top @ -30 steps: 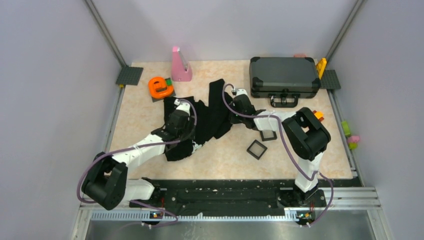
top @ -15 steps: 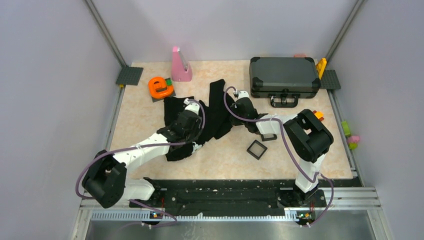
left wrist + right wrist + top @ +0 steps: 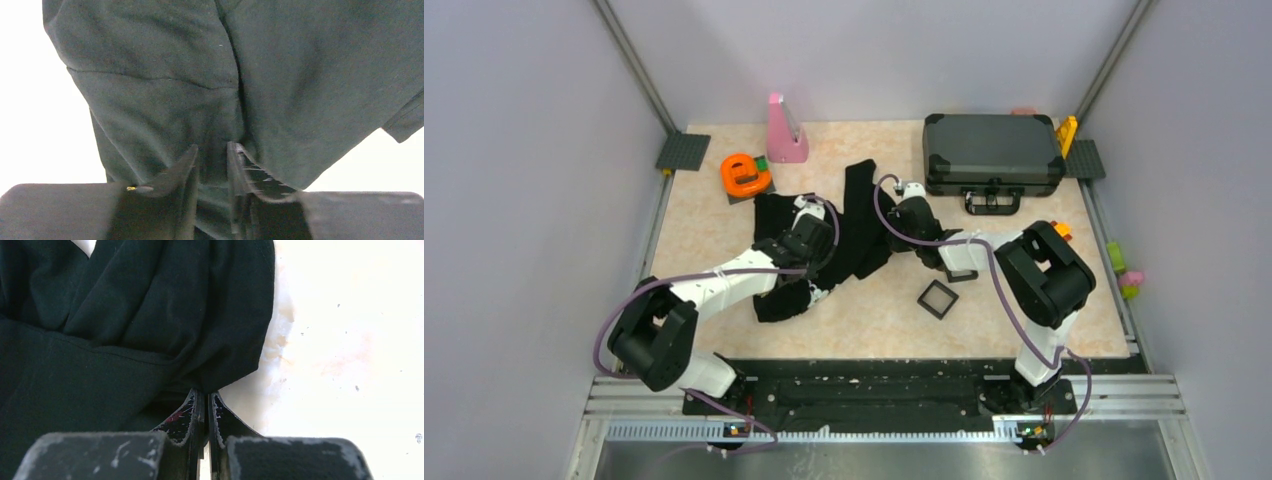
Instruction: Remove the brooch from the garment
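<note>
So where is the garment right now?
In the top view the garment lies crumpled mid-table, left of centre, with the orange object beyond its left end and the dark case to its right.

The shirt (image 3: 280,75) is black knit cloth, matt and soft-looking, with a fine nap, stitched seams and loose folds. The bench (image 3: 894,310) has a smooth, hard top in a pale peach marble pattern with a few dark specks. The left pincer (image 3: 213,147) has dark plastic fingers with a dull sheen and one ribbed pad. The right pincer (image 3: 205,392) is black, glossy on its inner faces, and the matt body behind it is scuffed with pale scratches. The case (image 3: 992,148) is dark grey hard plastic, semi-matt.
</note>
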{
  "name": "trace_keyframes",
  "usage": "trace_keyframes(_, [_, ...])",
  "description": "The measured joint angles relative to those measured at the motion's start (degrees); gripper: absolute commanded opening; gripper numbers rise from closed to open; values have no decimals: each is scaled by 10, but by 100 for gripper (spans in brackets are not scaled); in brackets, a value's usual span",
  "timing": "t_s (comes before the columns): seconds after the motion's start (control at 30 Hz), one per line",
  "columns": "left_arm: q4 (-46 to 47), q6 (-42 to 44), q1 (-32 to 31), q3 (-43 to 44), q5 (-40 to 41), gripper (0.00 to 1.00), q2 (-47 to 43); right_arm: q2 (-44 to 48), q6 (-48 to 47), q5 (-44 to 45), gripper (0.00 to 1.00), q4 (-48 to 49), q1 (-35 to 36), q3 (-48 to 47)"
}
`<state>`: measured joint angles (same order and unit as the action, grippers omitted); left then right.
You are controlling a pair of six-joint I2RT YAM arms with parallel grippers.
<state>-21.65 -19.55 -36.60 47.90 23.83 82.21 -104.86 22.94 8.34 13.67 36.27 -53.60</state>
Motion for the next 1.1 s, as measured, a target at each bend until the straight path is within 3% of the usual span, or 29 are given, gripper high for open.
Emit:
trace_keyframes(0.03, [-5, -6, 0, 0, 0, 0, 2, 0, 0, 1, 0, 0, 0, 0])
trace_keyframes(0.33, [-39, -20, 24, 11, -21, 0, -27, 20, -6, 38, 0, -22, 0, 0])
trace_keyframes(0.63, [-40, -42, 189, 23, -161, 0, -212, 134, -6, 32, 0, -142, -67, -43])
trace_keyframes(0.77, [-43, -55, 220, 24, -187, 0, -261, 179, -7, 32, 0, -191, -103, -80])
trace_keyframes(1.1, [-120, -67, 246, 74, -161, 0, -366, 274, -20, 16, 0, -315, -115, -175])
